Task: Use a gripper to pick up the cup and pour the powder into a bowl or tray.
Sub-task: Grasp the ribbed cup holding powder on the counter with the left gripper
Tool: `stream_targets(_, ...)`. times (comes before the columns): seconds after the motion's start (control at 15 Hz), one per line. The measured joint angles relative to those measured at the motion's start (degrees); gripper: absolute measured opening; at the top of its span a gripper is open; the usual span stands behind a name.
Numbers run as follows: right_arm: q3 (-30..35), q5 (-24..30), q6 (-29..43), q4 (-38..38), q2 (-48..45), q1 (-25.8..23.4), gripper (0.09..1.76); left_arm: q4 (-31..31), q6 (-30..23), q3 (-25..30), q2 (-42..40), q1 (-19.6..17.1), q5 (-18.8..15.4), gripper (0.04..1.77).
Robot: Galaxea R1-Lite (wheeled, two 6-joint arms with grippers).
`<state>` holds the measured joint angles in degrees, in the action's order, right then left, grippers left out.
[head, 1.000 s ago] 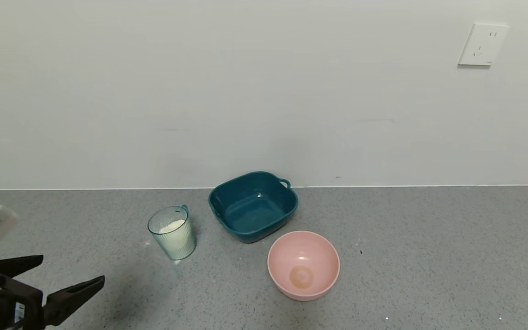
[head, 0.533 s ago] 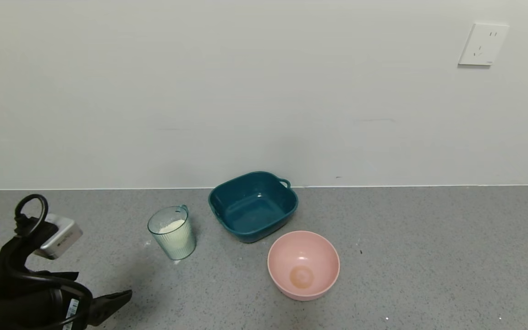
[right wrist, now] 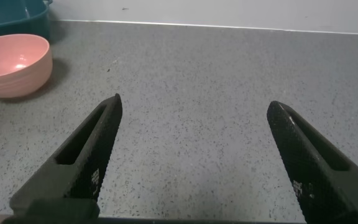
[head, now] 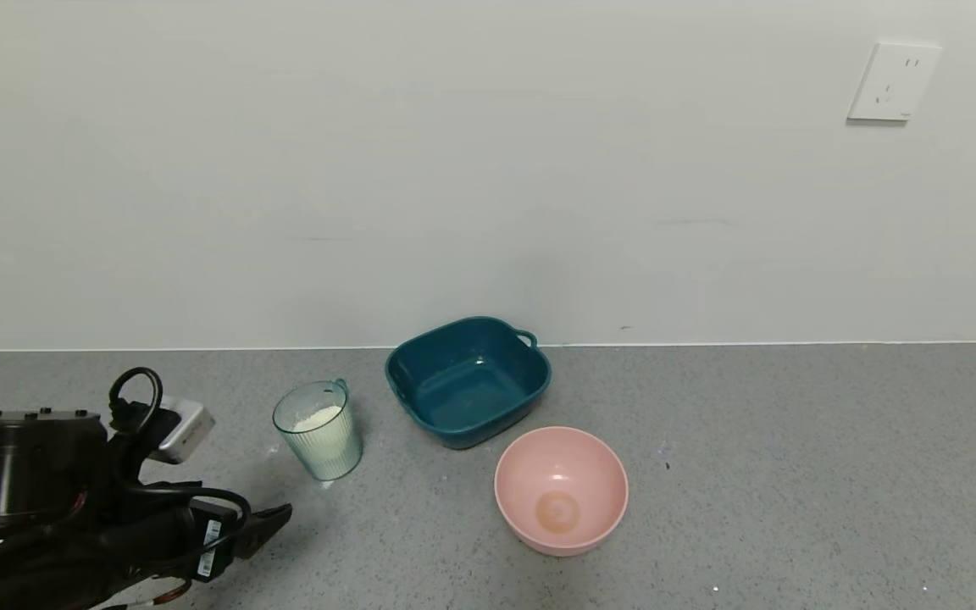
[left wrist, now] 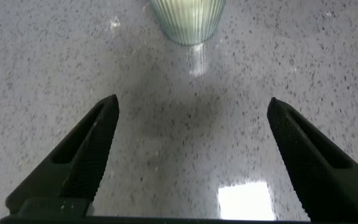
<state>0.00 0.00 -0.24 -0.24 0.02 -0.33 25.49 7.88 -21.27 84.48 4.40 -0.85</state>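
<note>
The left gripper [left wrist: 191, 118] sits low over the counter [head: 793, 474], fingers wide apart, pointing at the cup [head: 318, 430]. It has moved closer.

- The left arm [head: 73, 517] is black, with a cylindrical wrist [head: 26, 462] topped by small screws.
- Black cables [head: 136, 398] loop beside a white-grey block [head: 185, 428].
- A white label [head: 210, 542] sits behind the tapered black fingers [left wrist: 86, 155].
</note>
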Motion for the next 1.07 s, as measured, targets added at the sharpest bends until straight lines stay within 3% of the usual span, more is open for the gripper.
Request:
stream_targets(0.53,0.0,0.0,0.0,0.0,0.0,0.0,1.70,27.3,-3.1,6.3,17.2,1.5,0.0,1.72)
stream_targets(0.93,0.0,0.0,0.0,0.0,0.0,0.0,1.70,61.1,-4.1,13.2,32.2,2.2,0.3,1.72)
stream_targets(1.07,0.0,0.0,0.0,0.0,0.0,0.0,1.70,63.7,-4.7,15.3,36.4,2.2,0.5,1.72)
